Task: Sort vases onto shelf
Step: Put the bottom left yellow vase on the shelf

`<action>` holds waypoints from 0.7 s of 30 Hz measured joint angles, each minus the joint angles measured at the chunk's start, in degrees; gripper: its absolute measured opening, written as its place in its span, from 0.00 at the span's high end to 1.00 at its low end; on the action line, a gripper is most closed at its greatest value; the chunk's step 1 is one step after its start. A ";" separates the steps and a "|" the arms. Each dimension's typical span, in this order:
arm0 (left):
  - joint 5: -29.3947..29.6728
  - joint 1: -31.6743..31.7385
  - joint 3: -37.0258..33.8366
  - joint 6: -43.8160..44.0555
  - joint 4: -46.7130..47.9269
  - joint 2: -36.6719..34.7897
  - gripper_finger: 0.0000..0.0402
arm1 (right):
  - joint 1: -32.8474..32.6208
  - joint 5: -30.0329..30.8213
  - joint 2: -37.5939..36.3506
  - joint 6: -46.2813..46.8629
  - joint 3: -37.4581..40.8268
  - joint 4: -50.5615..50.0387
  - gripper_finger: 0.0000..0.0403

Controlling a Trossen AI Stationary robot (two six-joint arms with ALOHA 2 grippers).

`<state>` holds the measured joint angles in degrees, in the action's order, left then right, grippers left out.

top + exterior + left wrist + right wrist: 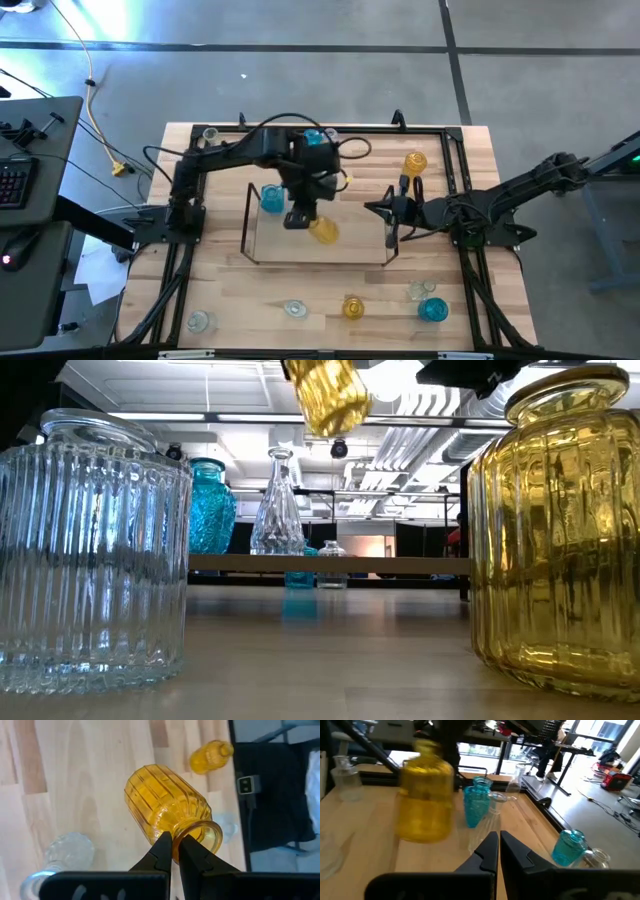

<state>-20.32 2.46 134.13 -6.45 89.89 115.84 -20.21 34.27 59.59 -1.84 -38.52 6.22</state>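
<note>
The left tool [303, 217] grips an amber vase [324, 231] by its rim, hanging above the shelf [270, 240] beside the blue vase [272, 198]; lower it upright—gently; the right tool [385, 210], fingers nearly together, waits at the shelf's end.

The left gripper [175, 851] has its two dark fingers [161, 852] closed on the rim of a ribbed amber vase [162, 807], which hangs tilted, its mouth toward the camera and its body pointing away over the wooden worktop [75, 775]. Beyond it, near the worktop's edge, a smaller amber vase [210, 756] stands upright. A clear vase [67, 851] stands on the worktop to one side of the fingers. Past the edge is a dark surface with a small grey device [245, 785].
</note>
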 joint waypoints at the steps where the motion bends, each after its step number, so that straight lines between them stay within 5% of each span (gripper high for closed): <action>1: 0.37 0.31 0.15 -0.29 0.25 0.49 1.00 | -0.38 -0.01 0.00 -0.11 0.00 -0.09 1.00; 21: 8.33 -0.02 -0.15 11.84 0.13 10.73 0.99 | -2.35 0.03 0.00 -0.14 0.00 -0.09 1.00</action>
<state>-11.99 2.44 133.97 5.39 90.02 126.58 -22.57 34.30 59.59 -1.98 -38.52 6.13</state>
